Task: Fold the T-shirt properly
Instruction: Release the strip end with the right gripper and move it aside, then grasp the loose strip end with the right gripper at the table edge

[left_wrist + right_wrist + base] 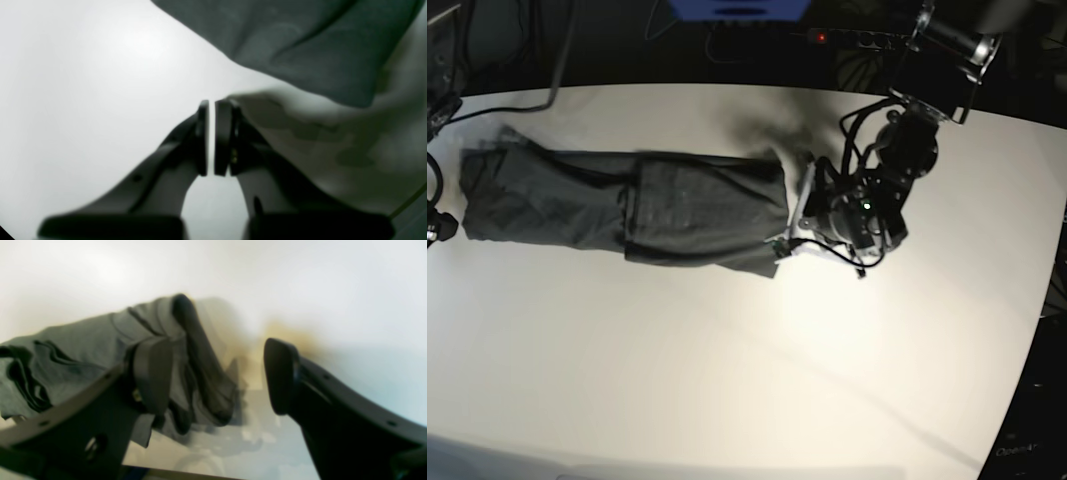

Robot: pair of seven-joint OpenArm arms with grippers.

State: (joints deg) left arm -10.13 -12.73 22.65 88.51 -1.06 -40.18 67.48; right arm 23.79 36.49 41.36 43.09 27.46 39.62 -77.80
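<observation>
Soft, light dark grey cotton T-shirt (627, 210) lies along the surface's (727, 380) far edge; left gripper (211, 136) narrow and empty, right gripper (213, 373) wide with one finger in front of the cloth — holding nothing.

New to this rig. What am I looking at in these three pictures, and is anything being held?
This is a two-armed robot working at a white table. The base view looks down from above. The other two pictures come from cameras on each wrist, looking along that arm's claw. A dark grey T-shirt, folded into a long strip, lies on the table. The left claw is shut beside the cloth and grips nothing. The right claw is open, with one finger in front of the cloth and nothing clamped.
</observation>
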